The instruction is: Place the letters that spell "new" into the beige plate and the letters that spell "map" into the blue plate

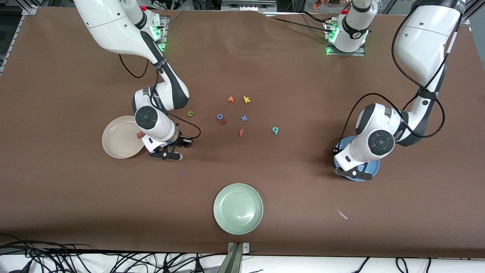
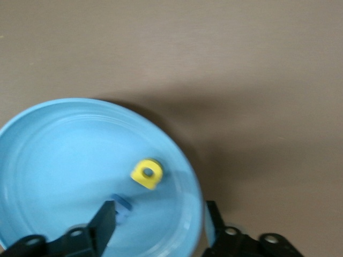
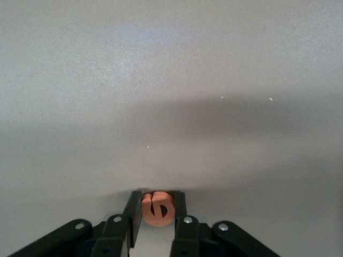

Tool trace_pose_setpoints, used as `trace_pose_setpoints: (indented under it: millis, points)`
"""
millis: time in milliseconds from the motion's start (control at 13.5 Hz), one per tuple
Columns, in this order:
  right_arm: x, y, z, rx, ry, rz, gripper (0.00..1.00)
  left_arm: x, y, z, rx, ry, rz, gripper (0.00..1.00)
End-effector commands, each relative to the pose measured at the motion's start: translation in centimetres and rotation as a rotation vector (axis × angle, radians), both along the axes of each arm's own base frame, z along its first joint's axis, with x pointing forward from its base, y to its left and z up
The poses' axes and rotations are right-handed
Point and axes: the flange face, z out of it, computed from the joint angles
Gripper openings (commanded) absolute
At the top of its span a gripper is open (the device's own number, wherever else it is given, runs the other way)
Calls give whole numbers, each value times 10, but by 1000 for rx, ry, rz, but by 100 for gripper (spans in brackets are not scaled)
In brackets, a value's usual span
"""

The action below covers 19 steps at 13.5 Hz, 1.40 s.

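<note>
A: Where is the right claw (image 3: 156, 220)?
B: Just beside the beige plate (image 1: 118, 142), at its three o'clock, pinching the orange e (image 3: 157, 209). A salmon-pink w (image 1: 140, 134) lies in the plate.
A: And the middle of the surface (image 1: 303, 182)?
B: The green n (image 1: 190, 113) and teal p (image 1: 275, 130).
A: The left claw (image 2: 161, 227)?
B: Spread wide over the blue plate (image 2: 53, 155), holding nothing; the yellow a (image 2: 147, 174) and blue m (image 2: 122, 206) lie inside.
</note>
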Motion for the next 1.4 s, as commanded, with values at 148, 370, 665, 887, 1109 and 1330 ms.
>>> trace_pose_setpoints:
  millis: [148,370,665,887,1109,1330]
  points:
    - [3,-25,27,-33,69,95,15,-40,-117,35,-18,5,115,100]
    - [-7,-53,46,-47,70,152,16,-78,-195,16,7,14,247,100]
    - [-25,-101,62,-53,74,248,16,-106,-241,-18,-4,20,230,100]
    - [-33,-135,67,-56,89,285,16,-128,-268,-43,-27,50,90,100]
    - [-32,-170,66,-63,93,324,17,-128,-265,-51,12,12,26,96]
    - [-35,-191,53,-73,102,334,17,-127,-262,-60,39,-9,-12,61]
